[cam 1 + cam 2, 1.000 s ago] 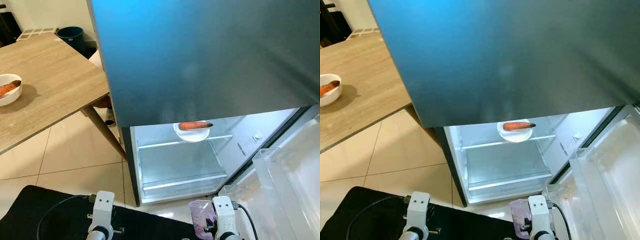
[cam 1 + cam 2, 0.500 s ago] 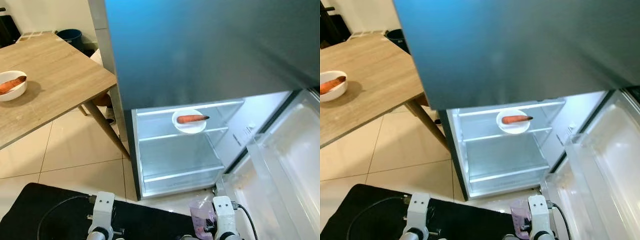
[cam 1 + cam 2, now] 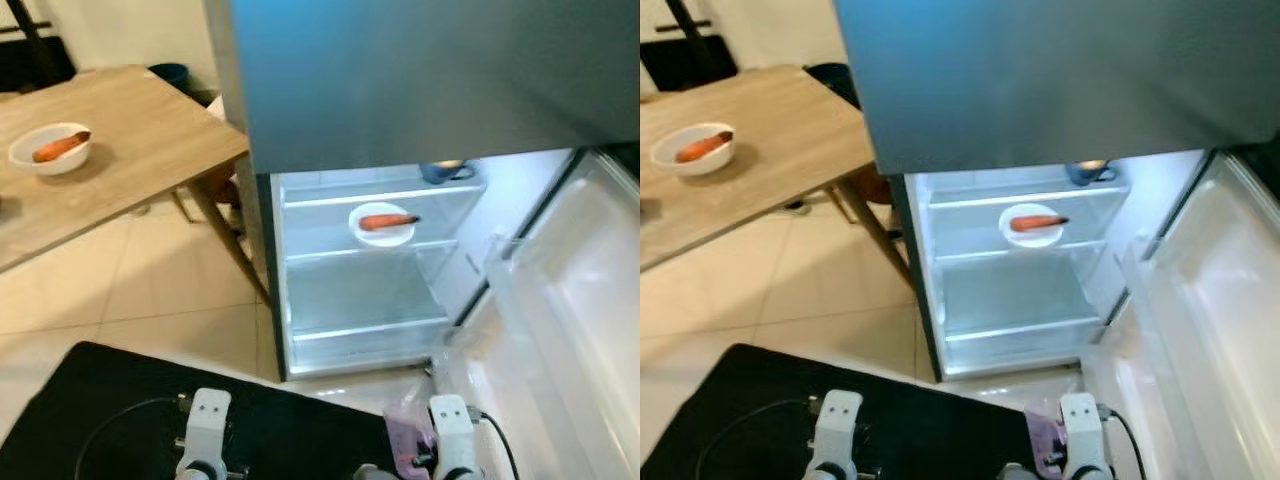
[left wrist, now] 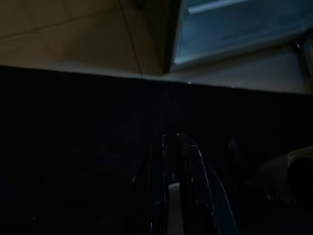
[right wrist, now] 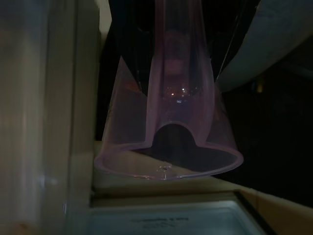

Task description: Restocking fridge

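1. The fridge (image 3: 420,80) stands open, with a white plate (image 3: 381,224) carrying a carrot (image 3: 386,221) on its middle glass shelf
2. Since a second ago the camera has pulled back: a blue cup (image 3: 445,172) on the upper shelf now shows
3. The right gripper (image 5: 171,58) clasps a clear purple jug (image 5: 168,142) low by the door
4. The left gripper (image 4: 168,186) hangs idle, fingers nearly together
5. A second bowl (image 3: 50,148) with a carrot sits on the wooden table (image 3: 140,170)

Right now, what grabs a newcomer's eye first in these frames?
The lit open fridge, straight ahead, with a white plate carrying a carrot on its middle shelf. A second carrot in a white bowl sits on the wooden table at the robot's left. Low down, the right gripper holds a translucent purple cup.
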### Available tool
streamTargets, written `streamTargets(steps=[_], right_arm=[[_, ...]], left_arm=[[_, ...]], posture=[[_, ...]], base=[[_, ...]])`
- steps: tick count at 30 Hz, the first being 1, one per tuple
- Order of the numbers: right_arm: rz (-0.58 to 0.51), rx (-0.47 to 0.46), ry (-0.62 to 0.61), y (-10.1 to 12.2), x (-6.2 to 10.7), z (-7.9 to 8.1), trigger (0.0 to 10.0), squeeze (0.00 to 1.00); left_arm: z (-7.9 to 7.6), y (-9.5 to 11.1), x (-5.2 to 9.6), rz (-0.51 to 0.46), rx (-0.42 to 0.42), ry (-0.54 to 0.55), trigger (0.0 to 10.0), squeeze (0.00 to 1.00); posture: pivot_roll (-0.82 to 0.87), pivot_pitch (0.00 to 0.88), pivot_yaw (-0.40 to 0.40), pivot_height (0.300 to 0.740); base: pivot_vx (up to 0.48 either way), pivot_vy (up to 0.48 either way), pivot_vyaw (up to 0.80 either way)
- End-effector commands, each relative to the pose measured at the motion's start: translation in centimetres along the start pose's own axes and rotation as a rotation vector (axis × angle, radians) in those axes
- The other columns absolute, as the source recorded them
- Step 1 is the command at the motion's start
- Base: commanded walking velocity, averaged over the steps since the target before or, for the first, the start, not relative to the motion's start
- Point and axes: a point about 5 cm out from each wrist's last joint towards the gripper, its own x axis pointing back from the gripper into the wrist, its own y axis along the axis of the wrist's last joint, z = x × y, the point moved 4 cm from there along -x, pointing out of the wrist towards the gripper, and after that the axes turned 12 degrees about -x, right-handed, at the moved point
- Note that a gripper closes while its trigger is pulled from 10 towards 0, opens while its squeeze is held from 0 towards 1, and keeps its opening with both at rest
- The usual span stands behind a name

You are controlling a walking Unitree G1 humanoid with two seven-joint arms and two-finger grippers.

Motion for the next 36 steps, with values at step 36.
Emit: streamTargets(steps=[36], right_arm=[[0.014,0.011,0.011,-0.2,-0.1,0.3,10.0,0.0]], left_arm=[[0.8,0.5,0.1,-0.036,-0.025,0.037,10.0,0.0]], posture=[[-0.1,0.107,0.017,0.74]], base=[[0.12,0.0,0.0]])
